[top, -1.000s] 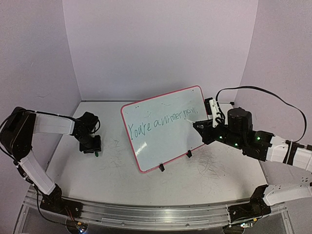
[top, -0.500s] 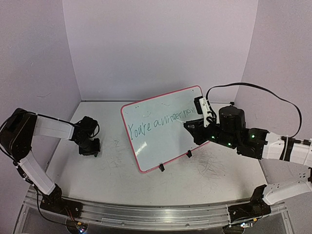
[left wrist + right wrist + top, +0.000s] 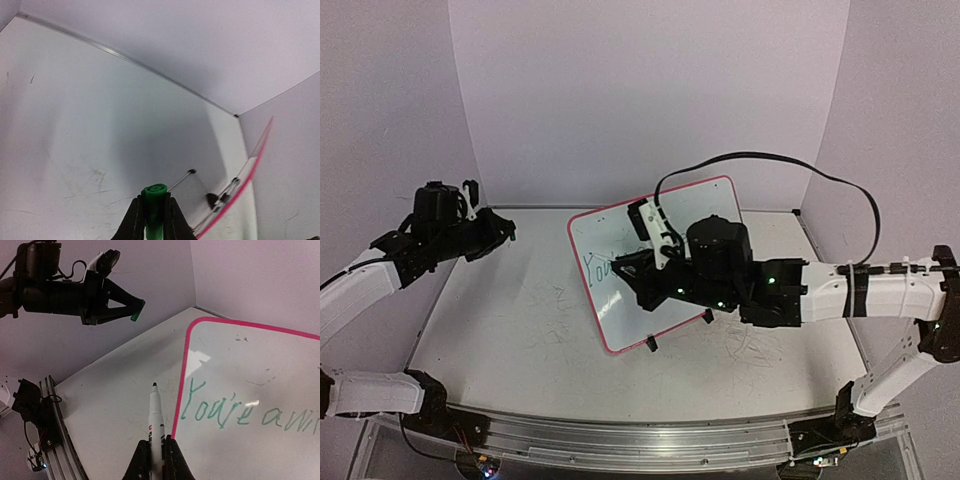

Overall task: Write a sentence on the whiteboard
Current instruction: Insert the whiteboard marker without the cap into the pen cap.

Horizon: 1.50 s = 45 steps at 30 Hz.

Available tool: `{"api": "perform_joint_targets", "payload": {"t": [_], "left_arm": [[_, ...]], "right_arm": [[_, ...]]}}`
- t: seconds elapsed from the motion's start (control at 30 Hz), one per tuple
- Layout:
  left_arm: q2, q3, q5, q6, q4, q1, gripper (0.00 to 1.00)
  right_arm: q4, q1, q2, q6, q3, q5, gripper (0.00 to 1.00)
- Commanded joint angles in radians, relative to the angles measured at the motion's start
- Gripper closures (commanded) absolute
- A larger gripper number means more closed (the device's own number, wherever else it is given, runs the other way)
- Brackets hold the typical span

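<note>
Your right gripper (image 3: 621, 268) was pinched on a white marker (image 3: 156, 415), one finger pressed to each side of the barrel. The dark tip pointed away from the wrist. The arm lay stretched across the front of the whiteboard (image 3: 608, 318), covering much of its face in the overhead view, with the gripper at the end of the board nearer your left arm.

The whiteboard stood tilted back on its black clip feet (image 3: 651, 345), near the middle of the table (image 3: 520, 330). Its pink frame ran all round.

In the right wrist view, the marker tip sat just outside the frame's edge, beside the opening "Y" of the sentence (image 3: 235, 412) and not on the white surface. From that view you could not tell how far in front of the board it hung. The green words there read "You're a wi" before running off the picture. From overhead, only the first letters (image 3: 595, 265) showed past the arm.

Your left gripper (image 3: 505, 228) was raised over the table's left side, well apart from the board. Its fingers (image 3: 136, 212) were closed on a green cap (image 3: 154, 197), whose open end faced outward. From that wrist, the board's pink edge (image 3: 252, 167) appeared off to the right, beyond the fingertips.
</note>
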Motion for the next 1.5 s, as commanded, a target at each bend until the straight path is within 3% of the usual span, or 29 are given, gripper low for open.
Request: {"api": "perform_joint_targets", "payload": {"t": [0.0, 0.2, 0.53, 0.8, 1.47], "left_arm": [[-0.086, 0.012, 0.104, -0.218, 0.142, 0.001, 1.0], [-0.132, -0.085, 0.164, -0.501, 0.413, 0.001, 1.0], [-0.156, -0.125, 0.09, -0.657, 0.452, 0.001, 1.0], [-0.143, -0.127, 0.115, -0.663, 0.474, 0.001, 1.0], [-0.15, -0.152, 0.145, -0.673, 0.534, 0.001, 1.0]], "right_arm": [[0.202, 0.05, 0.118, -0.008, 0.142, 0.069, 1.0], [0.303, 0.075, 0.295, -0.054, 0.318, 0.126, 1.0], [0.314, 0.076, 0.465, -0.073, 0.518, 0.187, 1.0], [0.281, 0.076, 0.525, -0.089, 0.61, 0.206, 1.0], [0.249, 0.072, 0.571, -0.087, 0.656, 0.243, 1.0]]}}
